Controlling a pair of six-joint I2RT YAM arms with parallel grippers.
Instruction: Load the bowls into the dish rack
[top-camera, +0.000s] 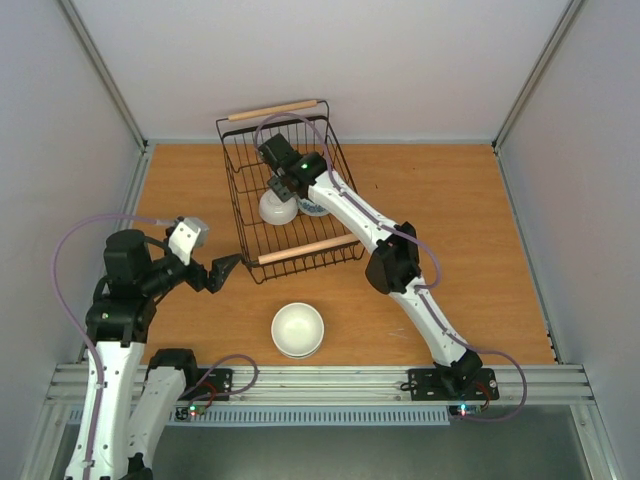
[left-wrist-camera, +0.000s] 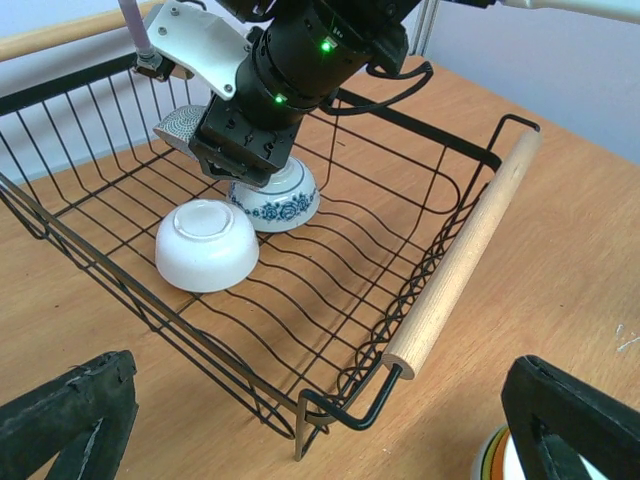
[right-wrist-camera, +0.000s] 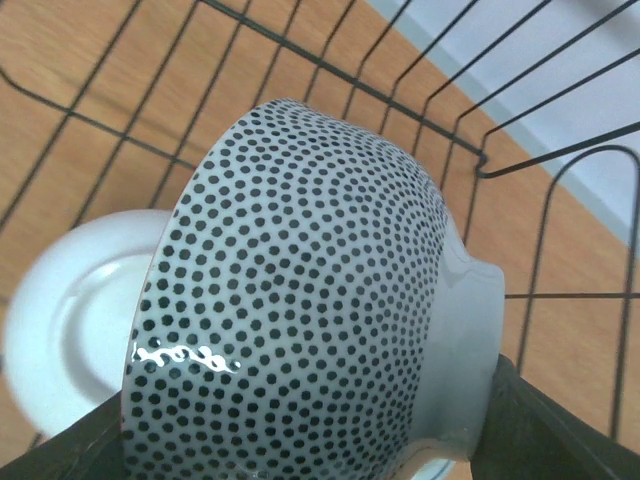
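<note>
The dish rack (top-camera: 240, 200) is set at 11 o'clock on the table (top-camera: 480, 250). In the top view its long axis runs from about 11 to 5, and the wooden handles (top-camera: 305, 250) are laid across its two short ends. The right gripper (top-camera: 282, 187) is lowered inside the rack and clamped on the grey speckled bowl (right-wrist-camera: 300, 300), which is held on its side above the wire floor. In the right wrist view the bowl's foot is pointed to 3 o'clock and its rim to 9 o'clock. Below it a plain white bowl (left-wrist-camera: 205, 245) is seen lying mouth down on the wires, foot upward. A blue-and-white bowl (left-wrist-camera: 280, 200) is placed just beside it, at its 2 o'clock in the left wrist view, and appears to be mouth down too. A stack of bowls (top-camera: 298, 330) is standing on the table at 6 o'clock from the rack, mouths up, with a white one on top. The left gripper (top-camera: 226, 268) is held with its fingers spread wide and nothing between them, at 9 o'clock from the near handle and pointed toward 3 o'clock
</note>
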